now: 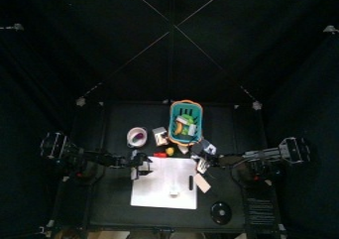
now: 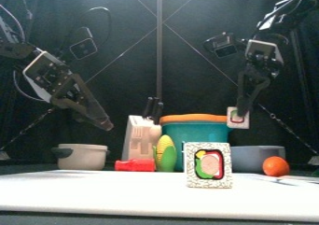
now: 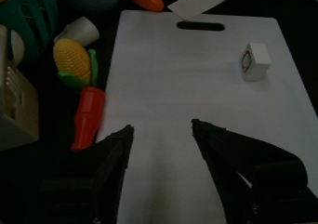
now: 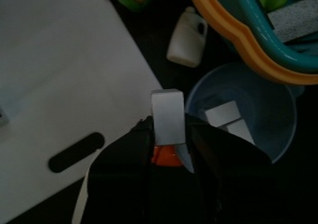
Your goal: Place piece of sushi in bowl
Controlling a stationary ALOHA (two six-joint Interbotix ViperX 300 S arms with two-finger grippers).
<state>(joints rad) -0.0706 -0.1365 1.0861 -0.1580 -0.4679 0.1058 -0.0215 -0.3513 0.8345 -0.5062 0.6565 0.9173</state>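
At the far left, the left fingers [image 3: 162, 127] hang wide open and empty above the white board [image 3: 187, 88], where a 2nd piece [image 3: 258, 60] stands on edge. That arm rests and should stay put.

Mid-counter, behind the corn [image 2: 166, 154], sits a basket [image 2: 193, 135], teal-walled, with food already in it.

To its right, the right fingers [image 2: 237, 117] are part-closed on the sushi [image 4: 166, 112], pinching its white sides. It hangs in the air just beside the bowl's rim, not yet over it. The wrist view shows a blue dish [image 4: 255, 125] near underneath, so letting go here would likely miss.

I'd keep the pinch firm, carry the sushi across with room above the rim, centre it over the bowl, lower a little, then open fully.
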